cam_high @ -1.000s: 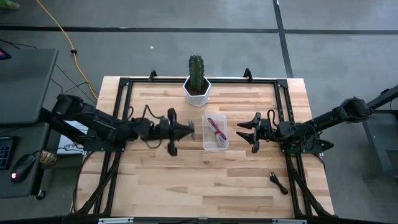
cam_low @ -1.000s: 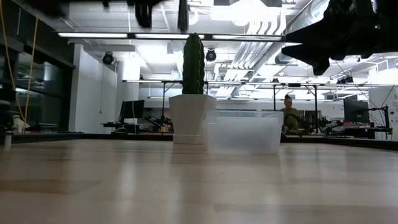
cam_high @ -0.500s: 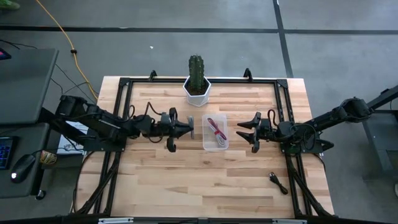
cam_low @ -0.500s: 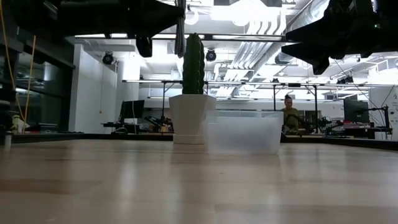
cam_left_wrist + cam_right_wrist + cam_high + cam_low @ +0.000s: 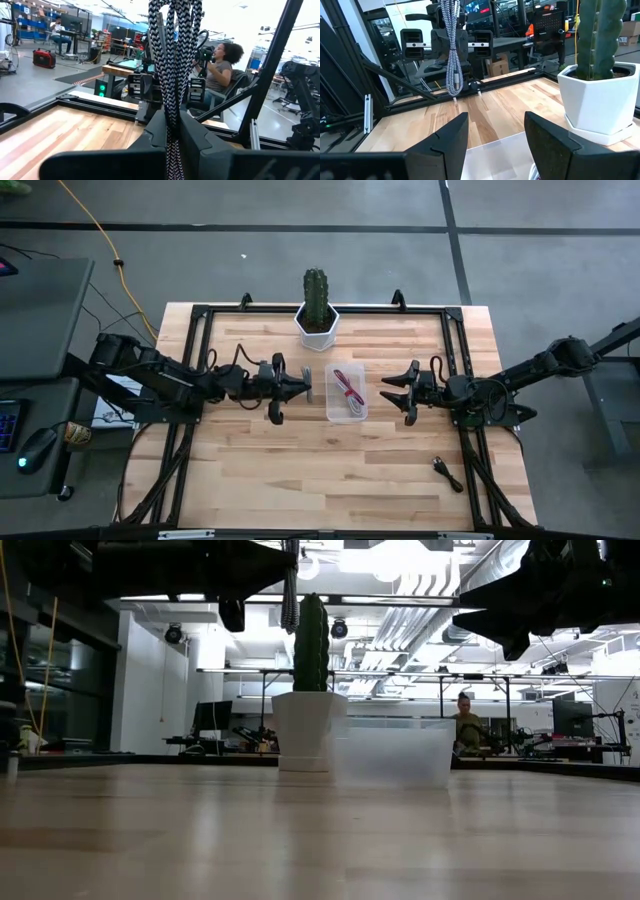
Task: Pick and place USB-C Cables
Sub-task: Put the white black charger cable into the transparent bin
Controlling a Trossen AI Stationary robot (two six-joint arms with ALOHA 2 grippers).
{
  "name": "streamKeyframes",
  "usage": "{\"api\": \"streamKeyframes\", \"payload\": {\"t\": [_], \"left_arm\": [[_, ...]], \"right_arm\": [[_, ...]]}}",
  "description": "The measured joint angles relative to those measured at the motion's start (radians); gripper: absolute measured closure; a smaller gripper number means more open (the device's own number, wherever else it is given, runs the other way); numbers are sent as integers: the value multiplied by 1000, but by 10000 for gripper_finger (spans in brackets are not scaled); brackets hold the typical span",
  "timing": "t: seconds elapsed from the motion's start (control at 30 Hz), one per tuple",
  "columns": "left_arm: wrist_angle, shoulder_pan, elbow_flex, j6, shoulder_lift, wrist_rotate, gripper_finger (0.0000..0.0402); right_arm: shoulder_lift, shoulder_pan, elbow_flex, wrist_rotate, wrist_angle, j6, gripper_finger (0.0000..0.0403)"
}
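The red and white cable [image 5: 346, 388] already lies inside the clear bin [image 5: 331, 414] at the table's middle, so one of the three USB-C cables looks placed. The left gripper [image 5: 300, 387] hangs just left of the bin, its fingers clenched on the grey braided cable [image 5: 172, 60], which dangles in a doubled loop clear of the wood; the right wrist view shows that loop with its plugs hanging free above the boards. The black cable [image 5: 446, 470] lies on the table [image 5: 250, 470] near the front right corner, untouched, so it appears to be the last one left. The right gripper [image 5: 405, 393] waits just right of the bin with its fingers spread and empty.

The potted cactus [image 5: 316, 305] stands close behind the bin and is probably the nearest obstacle to a drop; the space between the left gripper and the bin's rim is bare. From above it is hard to judge how high the cable's ends hang over the rim.
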Motion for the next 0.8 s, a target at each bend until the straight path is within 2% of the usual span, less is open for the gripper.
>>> {"api": "streamKeyframes", "payload": {"t": [0.7, 0.8], "left_arm": [[-3, 0, 0, 0, 0, 0, 401], [-29, 0, 29, 22, 12, -21, 401]], "right_arm": [[0, 0, 0, 0, -11, 0, 218], [0, 0, 0, 4, -6, 0, 218]]}}
